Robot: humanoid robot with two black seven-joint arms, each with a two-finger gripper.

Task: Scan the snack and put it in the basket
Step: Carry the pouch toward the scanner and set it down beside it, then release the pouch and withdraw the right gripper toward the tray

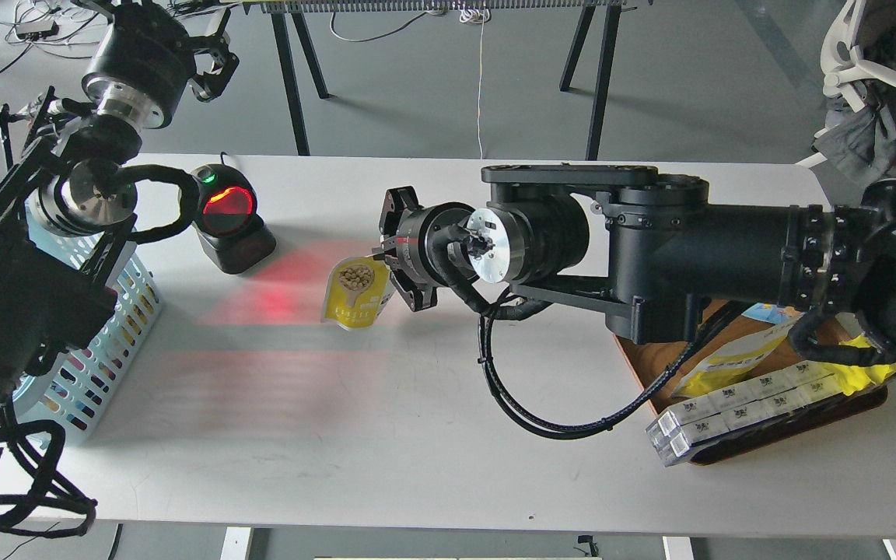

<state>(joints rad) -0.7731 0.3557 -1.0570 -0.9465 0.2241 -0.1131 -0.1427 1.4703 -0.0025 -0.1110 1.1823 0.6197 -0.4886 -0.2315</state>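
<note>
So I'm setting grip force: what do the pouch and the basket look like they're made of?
The pouch looks like thin, glossy printed plastic film: it hangs from the right end effector with a slight sheen and a soft, curved outline. The basket looks like rigid moulded plastic, light blue and fairly matte, with regular slots in its side wall.

1. snack [356, 293]: yellow and white front, beige round balls pictured near its top.
2. scanner [229, 218], left of the snack: black body, glowing red window, small green light.
3. basket [110, 342], far left of the snack: light blue, slotted sides.
4. tabletop [355, 435]: white-grey, red glow beside the snack.
5. tray [662, 350], right of the snack: brown wood.
</note>
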